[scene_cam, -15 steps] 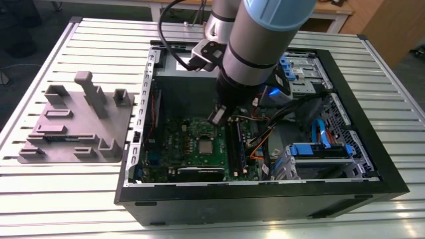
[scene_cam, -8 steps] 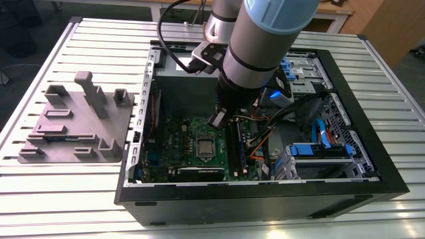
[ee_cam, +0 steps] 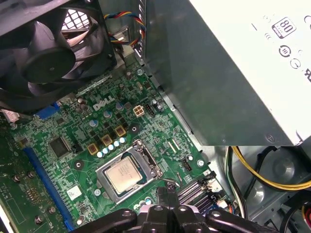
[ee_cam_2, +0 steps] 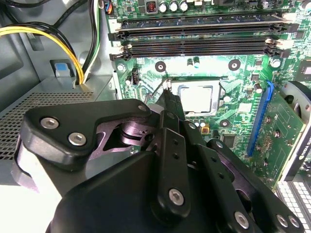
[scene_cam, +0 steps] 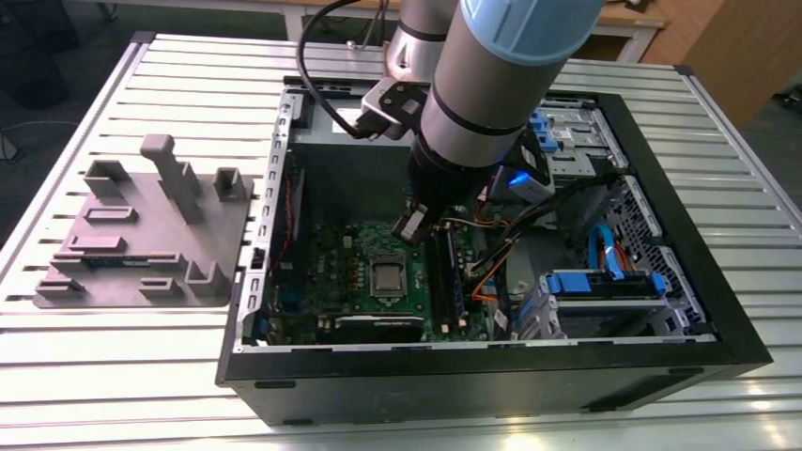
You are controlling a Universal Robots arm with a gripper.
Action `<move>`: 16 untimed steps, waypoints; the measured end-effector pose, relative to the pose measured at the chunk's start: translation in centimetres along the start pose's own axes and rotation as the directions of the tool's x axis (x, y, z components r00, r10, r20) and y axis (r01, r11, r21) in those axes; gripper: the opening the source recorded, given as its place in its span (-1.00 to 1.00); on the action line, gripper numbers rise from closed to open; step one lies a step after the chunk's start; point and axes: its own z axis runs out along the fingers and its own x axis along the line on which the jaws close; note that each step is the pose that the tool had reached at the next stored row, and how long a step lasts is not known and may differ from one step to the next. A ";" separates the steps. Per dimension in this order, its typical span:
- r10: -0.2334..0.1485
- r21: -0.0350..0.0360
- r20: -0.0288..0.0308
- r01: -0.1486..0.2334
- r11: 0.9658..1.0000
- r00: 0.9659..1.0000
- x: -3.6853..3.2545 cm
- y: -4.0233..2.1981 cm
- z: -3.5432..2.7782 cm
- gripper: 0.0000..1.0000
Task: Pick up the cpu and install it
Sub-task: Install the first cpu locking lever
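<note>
Hovering mid-frame with fingers together, the gripper (ee_cam: pixel 167 196) sits beside the seated cpu (ee_cam: pixel 127 175); a bump could bend the socket lever.

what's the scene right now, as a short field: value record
cpu: seated flat in the motherboard socket, silver top showing
gripper: inside the case, beside the socket, holding nothing visible
motherboard: green, flat on the case floor
case: black, open on top, on the slatted table
fan: black, near the board's corner
fixture: grey, on the table at the exterior view's left of the case
</note>
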 end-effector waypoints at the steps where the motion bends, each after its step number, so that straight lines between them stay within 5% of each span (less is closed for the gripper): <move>1: 0.000 0.000 0.000 0.000 1.000 1.000 0.00 0.00 0.00 -0.80; 10: 0.000 0.000 0.000 0.000 1.000 1.000 -0.74 -1.05 -0.10 -0.80; 16: 0.000 0.000 0.000 0.000 1.000 1.000 -0.94 -1.00 -0.08 -0.80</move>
